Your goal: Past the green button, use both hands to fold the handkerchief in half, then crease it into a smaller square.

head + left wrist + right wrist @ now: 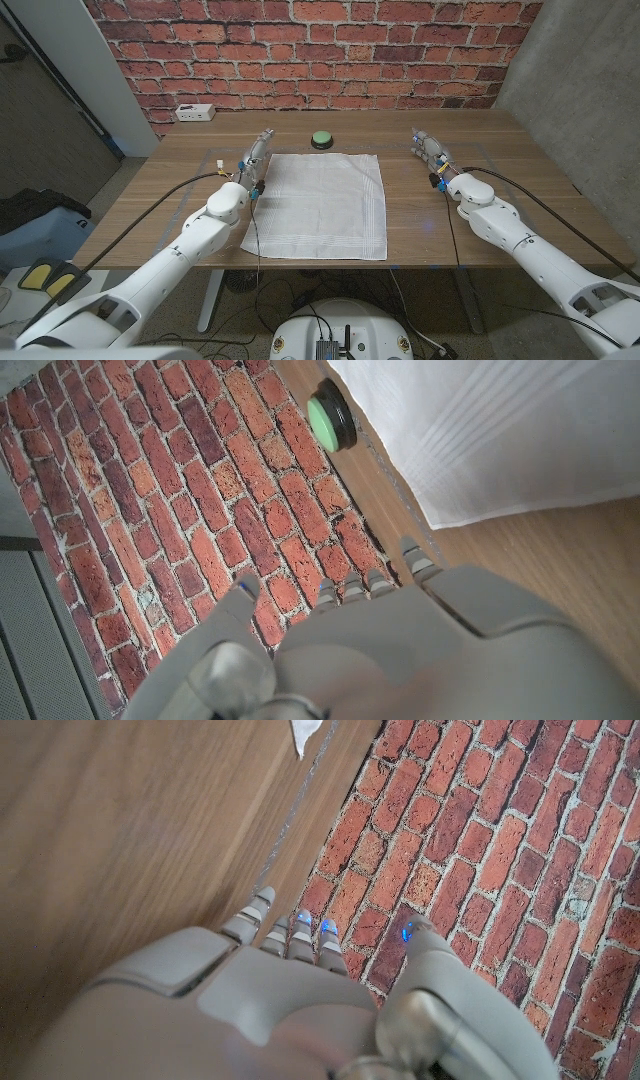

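A white handkerchief (325, 203) lies spread out on the wooden table (470, 245), unfolded. Just beyond its far edge sits the green button (321, 139). My left hand (255, 160) stands by the cloth's far left corner, fingers stretched toward the wall, holding nothing. My right hand (431, 150) stands out to the right of the cloth, well apart from it, fingers extended and empty. The left wrist view shows my left hand (370, 650), the handkerchief (520, 430) and the green button (330, 418). In the right wrist view, my right hand (290, 1000) hovers over bare wood, with a corner of the handkerchief (305, 734) far off.
A white power strip (194, 112) lies at the table's far left corner. A red brick wall (320, 50) rises behind the table. Cables run along both arms.
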Controlling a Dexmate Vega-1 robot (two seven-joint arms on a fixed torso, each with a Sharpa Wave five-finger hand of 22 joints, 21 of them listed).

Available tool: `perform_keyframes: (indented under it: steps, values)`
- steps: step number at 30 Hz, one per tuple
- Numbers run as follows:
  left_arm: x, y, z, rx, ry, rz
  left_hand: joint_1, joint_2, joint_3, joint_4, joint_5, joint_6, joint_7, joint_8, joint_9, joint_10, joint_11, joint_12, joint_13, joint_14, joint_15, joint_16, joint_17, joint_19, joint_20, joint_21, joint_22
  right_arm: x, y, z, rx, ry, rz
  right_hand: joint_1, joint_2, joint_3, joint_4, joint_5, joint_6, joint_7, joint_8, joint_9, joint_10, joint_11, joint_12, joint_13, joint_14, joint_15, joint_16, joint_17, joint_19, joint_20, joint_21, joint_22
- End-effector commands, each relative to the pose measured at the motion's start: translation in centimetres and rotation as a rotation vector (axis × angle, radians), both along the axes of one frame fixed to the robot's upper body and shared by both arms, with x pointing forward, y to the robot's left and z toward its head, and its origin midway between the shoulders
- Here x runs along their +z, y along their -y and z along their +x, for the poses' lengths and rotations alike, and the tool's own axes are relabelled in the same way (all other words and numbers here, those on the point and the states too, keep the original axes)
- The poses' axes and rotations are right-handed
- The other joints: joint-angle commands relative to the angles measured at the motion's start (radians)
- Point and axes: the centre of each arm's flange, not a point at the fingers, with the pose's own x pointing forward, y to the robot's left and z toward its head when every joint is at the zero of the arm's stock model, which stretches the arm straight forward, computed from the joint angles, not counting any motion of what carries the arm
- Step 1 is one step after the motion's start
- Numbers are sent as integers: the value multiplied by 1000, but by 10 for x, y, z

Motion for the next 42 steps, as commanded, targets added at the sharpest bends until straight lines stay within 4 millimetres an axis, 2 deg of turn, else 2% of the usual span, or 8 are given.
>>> perform_keyframes:
  steps: [1,12,18,28,32,37,40,42]
  values:
    - [4,7,-22,121,40,135,17,-2,4,-8,-1,10,-2,3,5,8,-2,6,3,-20,14,5,3,-6,19,-6,5,3,-6,-18,-86,22,-105,16,3,4,-11,-4,10,-2,4,5,11,3,4,6,4,0,8,4,15,-2,4,2]
    - [1,11,-42,200,52,230,18,-1,1,-12,-4,26,-12,0,5,21,-2,6,3,-8,53,5,5,-23,62,-24,7,3,-12,-30,-143,17,-190,26,12,8,-20,-3,21,-12,3,5,18,-1,3,7,11,-4,8,5,16,-7,2,2]
    - [0,14,-51,229,63,276,17,0,-1,-13,-5,34,-15,-1,6,30,3,8,4,-1,57,6,6,-29,70,-30,8,1,-16,-37,-153,23,-209,33,17,11,-27,-3,31,-20,4,6,34,5,5,7,22,-2,10,6,22,-3,3,2]
    - [-6,20,-62,288,76,362,17,7,-1,-12,-5,44,-10,-3,6,39,6,7,4,3,58,4,7,-26,64,-38,9,-3,-26,-45,-163,23,-256,40,22,14,-32,-1,40,-20,4,6,44,7,5,8,27,-4,9,7,25,-6,3,2]
    - [-8,22,-66,299,80,384,17,10,-1,-12,-5,46,-9,-4,6,37,9,5,4,2,52,3,7,-22,48,-39,9,-3,-28,-50,-182,26,-284,42,24,15,-35,-1,44,-19,3,6,45,9,4,8,26,-3,8,7,26,-6,3,2]
    - [-10,26,-73,354,97,441,18,12,-1,-12,-5,47,-8,-5,7,40,10,5,4,0,51,2,7,-22,43,-40,9,-3,-33,-55,-198,30,-319,44,25,15,-36,-1,47,-20,3,6,46,8,4,8,26,-2,8,7,26,-5,2,2]
    - [-12,29,-77,372,106,467,18,14,-1,-12,-6,50,-8,-5,7,41,11,4,5,1,48,2,7,-18,27,-41,10,-4,-36,-58,-210,31,-343,45,26,16,-37,-1,47,-21,2,6,47,7,3,8,26,-3,7,8,26,-5,2,2]
    - [-12,30,-79,375,111,478,19,16,-1,-12,-6,52,-6,-5,7,42,11,4,5,2,42,2,7,-16,4,-42,10,-4,-37,-59,-209,31,-351,46,26,16,-38,-1,48,-21,2,6,48,7,3,8,26,-3,7,8,26,-5,2,2]
